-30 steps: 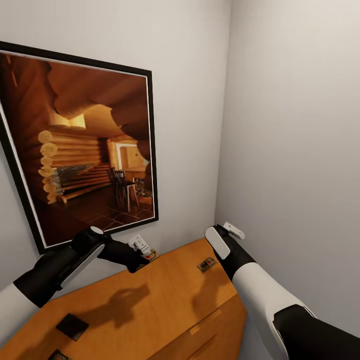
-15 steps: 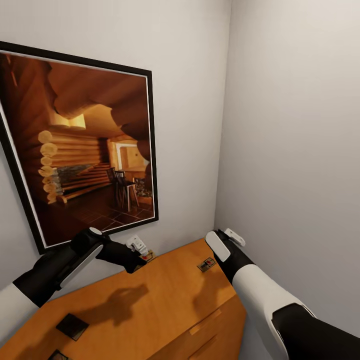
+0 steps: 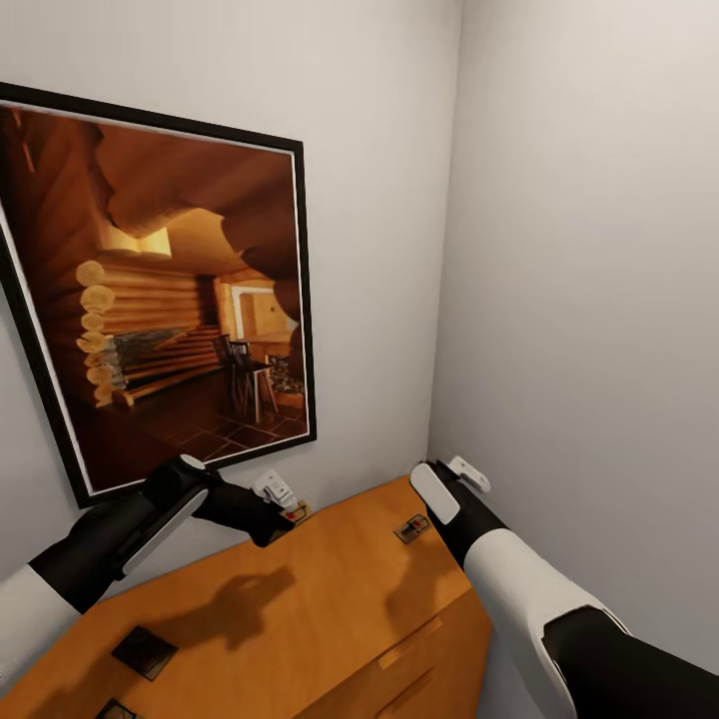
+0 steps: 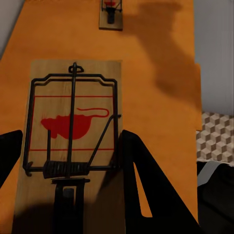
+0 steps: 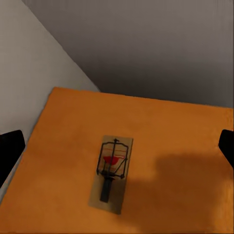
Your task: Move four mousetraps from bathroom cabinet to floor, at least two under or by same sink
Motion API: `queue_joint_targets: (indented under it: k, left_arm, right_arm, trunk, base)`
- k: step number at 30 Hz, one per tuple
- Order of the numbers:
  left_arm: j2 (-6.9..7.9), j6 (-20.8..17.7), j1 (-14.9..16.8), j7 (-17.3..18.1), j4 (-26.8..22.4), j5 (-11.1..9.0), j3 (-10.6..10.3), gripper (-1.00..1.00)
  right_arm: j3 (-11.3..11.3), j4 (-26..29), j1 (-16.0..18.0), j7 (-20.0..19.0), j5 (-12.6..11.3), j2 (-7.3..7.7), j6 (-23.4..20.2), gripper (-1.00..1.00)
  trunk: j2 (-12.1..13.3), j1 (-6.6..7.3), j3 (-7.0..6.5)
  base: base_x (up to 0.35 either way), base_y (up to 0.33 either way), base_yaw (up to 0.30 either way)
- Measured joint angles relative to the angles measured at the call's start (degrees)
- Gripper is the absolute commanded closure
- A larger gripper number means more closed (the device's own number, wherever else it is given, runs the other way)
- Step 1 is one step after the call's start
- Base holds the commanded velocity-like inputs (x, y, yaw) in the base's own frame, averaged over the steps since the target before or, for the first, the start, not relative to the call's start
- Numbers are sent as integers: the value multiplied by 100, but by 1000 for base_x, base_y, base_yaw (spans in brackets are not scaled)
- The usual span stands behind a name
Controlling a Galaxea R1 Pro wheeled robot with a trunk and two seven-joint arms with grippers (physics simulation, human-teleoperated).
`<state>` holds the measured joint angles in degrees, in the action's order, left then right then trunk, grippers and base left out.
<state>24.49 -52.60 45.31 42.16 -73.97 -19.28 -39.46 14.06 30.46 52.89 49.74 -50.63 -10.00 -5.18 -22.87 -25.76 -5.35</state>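
Observation:
One mousetrap (image 4: 73,122), a wooden board with a red mouse mark and black wire, is held above the orange cabinet top (image 3: 330,599) near the back wall. My left gripper (image 4: 72,135) is closed on it, one finger on each long side. The same trap peeks out by my left gripper (image 3: 282,496) in the head view. A second mousetrap (image 3: 412,526) lies near the cabinet's right rear corner, also seen as the mousetrap (image 5: 111,173) in the right wrist view. My right gripper (image 5: 117,139) hovers open above it, well clear.
A large framed picture (image 3: 160,300) hangs on the back wall just above my left arm. The side wall (image 3: 599,300) stands close beside my right arm. Two dark flat squares (image 3: 145,651) lie at the cabinet's left front. Cube-pattern floor tiles (image 4: 214,136) show beyond the cabinet edge.
My right gripper has sunk slightly toward the cabinet top. The left gripper has barely shifted with its trap.

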Motion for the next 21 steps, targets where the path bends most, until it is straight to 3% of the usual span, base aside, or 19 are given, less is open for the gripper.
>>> queue_joint_targets:
  k: [4,8,13,21]
  left_arm:
    - [-35,7,0,0,-6,0,13,100]
    - [-48,9,0,0,-7,1,41,100]
    - [-66,9,0,0,-6,0,43,100]
    - [-239,5,0,-154,7,34,43,100]
  right_arm:
    - [-1,35,-1,818,59,0,20,-100]
    - [5,109,16,1120,84,0,27,-100]
    - [7,149,23,1205,73,0,20,-100]
    - [7,95,25,1046,63,0,22,-100]
  trunk:
    - [0,0,0]
    - [0,0,0]
    - [0,0,0]
    - [0,0,0]
  base:
    - [0,0,0]
    - [0,0,0]
    - [0,0,0]
    - [0,0,0]
